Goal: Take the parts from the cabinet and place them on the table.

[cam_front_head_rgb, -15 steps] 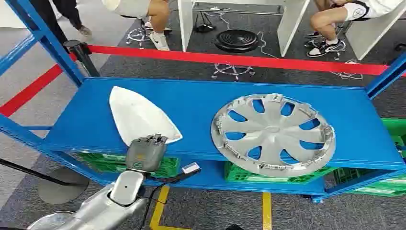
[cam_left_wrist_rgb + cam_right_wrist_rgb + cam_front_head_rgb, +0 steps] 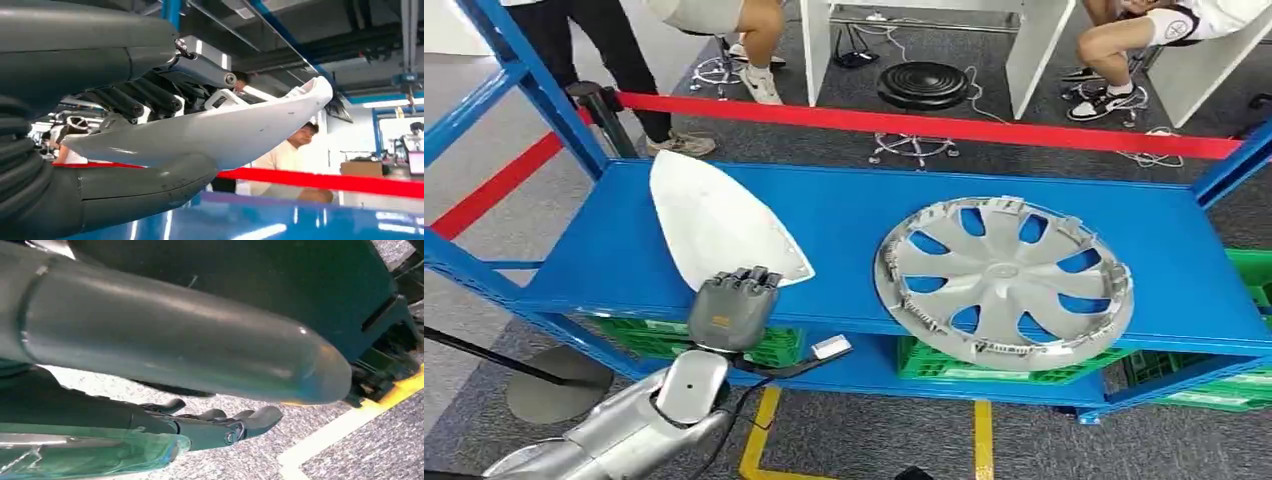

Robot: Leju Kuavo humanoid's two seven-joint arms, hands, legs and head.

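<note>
A white pointed shell part [image 2: 714, 225] lies at the left of the blue cabinet shelf [image 2: 844, 215]. My left hand [image 2: 729, 310] grips its near edge at the shelf front. In the left wrist view the thumb [image 2: 150, 187] sits under the white part [image 2: 240, 132] and the dark fingers [image 2: 150, 97] lie over it, with the part raised off the shelf. A silver wheel cover [image 2: 1004, 280] lies flat on the right of the shelf, overhanging the front edge. My right hand [image 2: 200, 355] hangs over the grey floor, fingers [image 2: 225, 427] apart, holding nothing.
Blue uprights [image 2: 524, 80] frame the shelf at both ends. Green crates [image 2: 984, 370] sit on the lower level. A red barrier tape [image 2: 924, 125] and a stanchion [image 2: 599, 110] run behind the cabinet, with a person's legs [image 2: 624, 60] and seated people beyond.
My left hand has pushed forward and closed on the white part, whose far end has tilted up. A person has stepped in behind the cabinet at the far left.
</note>
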